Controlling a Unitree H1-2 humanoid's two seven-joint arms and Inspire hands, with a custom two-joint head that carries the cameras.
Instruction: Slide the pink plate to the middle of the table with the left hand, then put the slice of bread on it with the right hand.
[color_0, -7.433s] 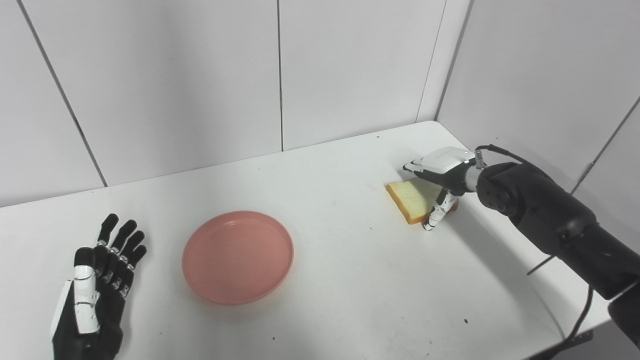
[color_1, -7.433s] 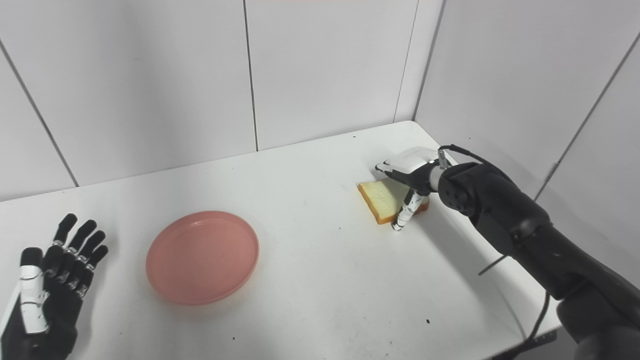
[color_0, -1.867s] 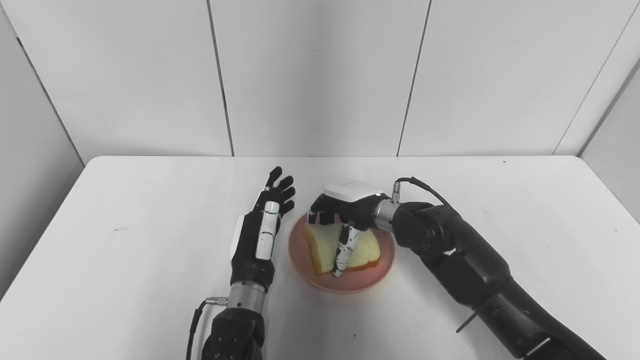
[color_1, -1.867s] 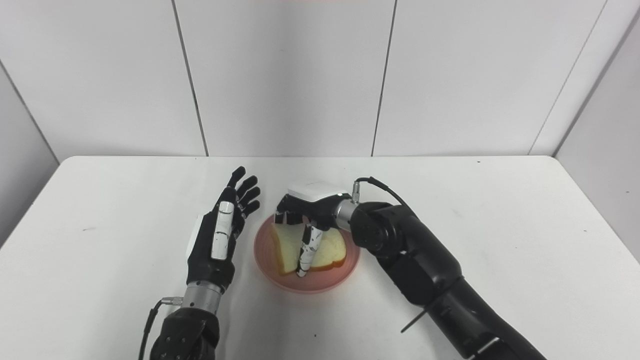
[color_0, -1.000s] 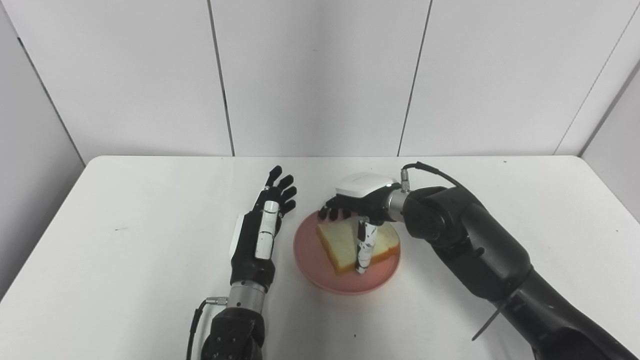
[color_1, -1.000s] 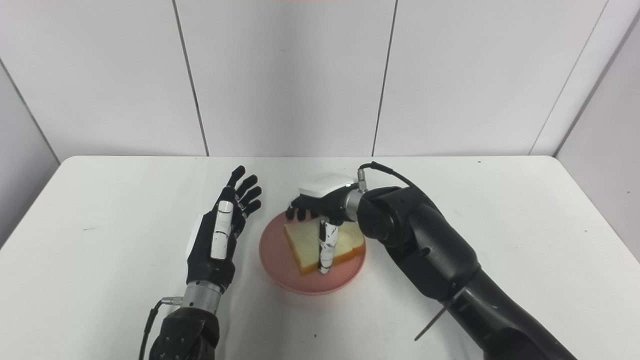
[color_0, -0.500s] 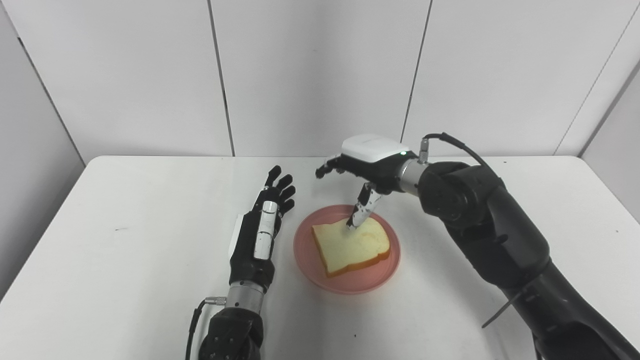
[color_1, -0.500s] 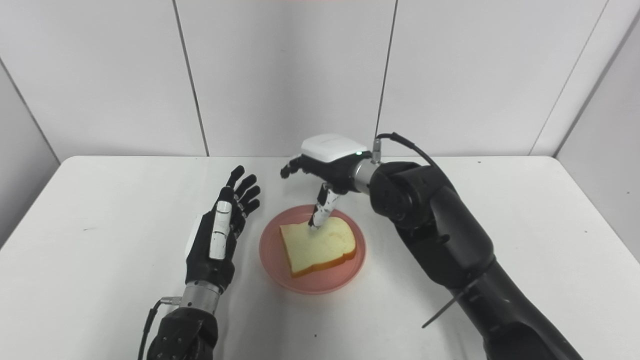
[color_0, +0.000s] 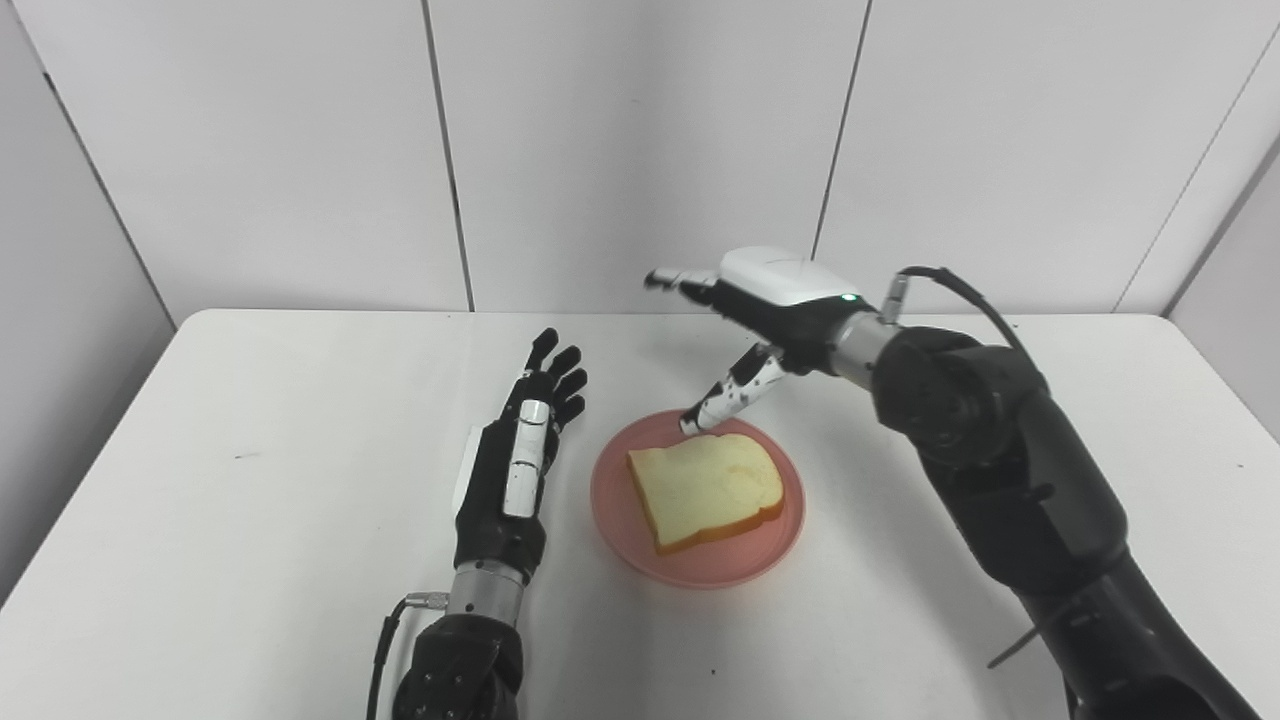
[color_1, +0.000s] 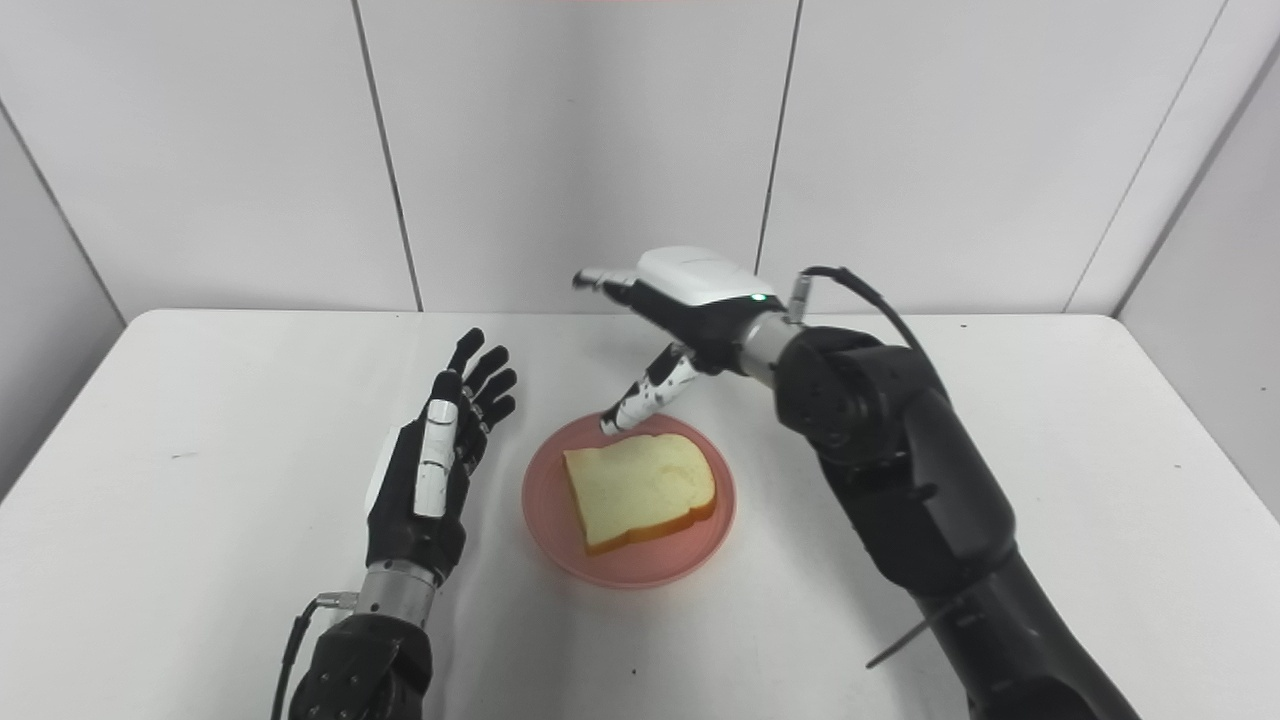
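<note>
- Left eye view: the pink plate (color_0: 775, 540) sits on the white table (color_0: 250, 560) near its middle, with the slice of bread (color_0: 706, 486) lying flat inside it, crust edge toward the near side.
- The left hand (color_0: 510, 470) rests just left of the plate, palm turned toward it, fingers straight and spread, grasping nothing; a narrow strip of table shows between hand and plate rim.
- The right hand (color_0: 760, 320) hangs above the far side of the plate, released, its fingers stretched out to the left and its thumb angled down toward the far rim, clear of the bread.
- Right eye view: the same layout, seen from slightly to the right. The bread (color_1: 640, 488) fills most of the plate (color_1: 560, 545), its rounded top pointing right.
- The left hand (color_1: 430, 475) stands on its edge beside the plate's left rim, empty and open-fingered.
- The right hand (color_1: 675, 310) is raised over the far rim, empty, thumb tip close above the plate but whether it touches cannot be told.
</note>
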